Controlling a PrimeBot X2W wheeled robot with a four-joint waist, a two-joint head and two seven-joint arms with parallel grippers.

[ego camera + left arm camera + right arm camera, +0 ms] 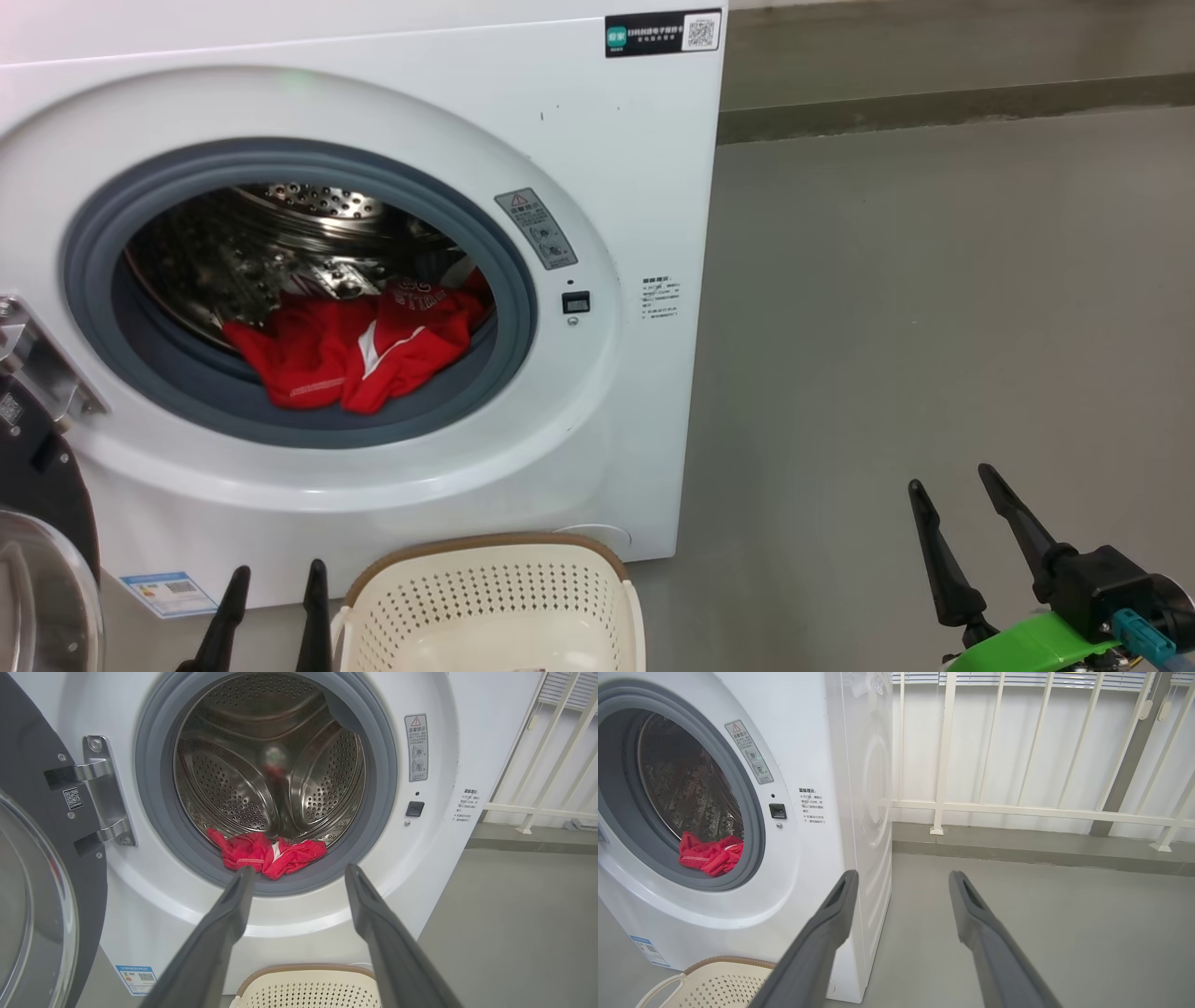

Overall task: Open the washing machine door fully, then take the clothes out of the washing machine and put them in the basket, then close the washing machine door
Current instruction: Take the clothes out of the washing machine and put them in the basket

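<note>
The washing machine (pixel 616 168) stands with its door (pixel 42 551) swung open to the left on its hinge (pixel 100 791). Red clothes (pixel 359 345) lie at the front bottom of the steel drum (pixel 266 765), draped onto the grey rubber ring. The cream basket (pixel 490 607) sits on the floor right below the opening. My left gripper (pixel 275 583) is open, low and to the left of the basket, with nothing between its fingers. My right gripper (pixel 952 495) is open over bare floor, well right of the machine. In the left wrist view the clothes (pixel 268 854) lie just beyond my fingertips (pixel 245 877).
Grey floor (pixel 934 327) stretches to the right of the machine. A low ledge with a white railing (pixel 1017 809) runs behind it. The open door takes up the room at the left of the machine.
</note>
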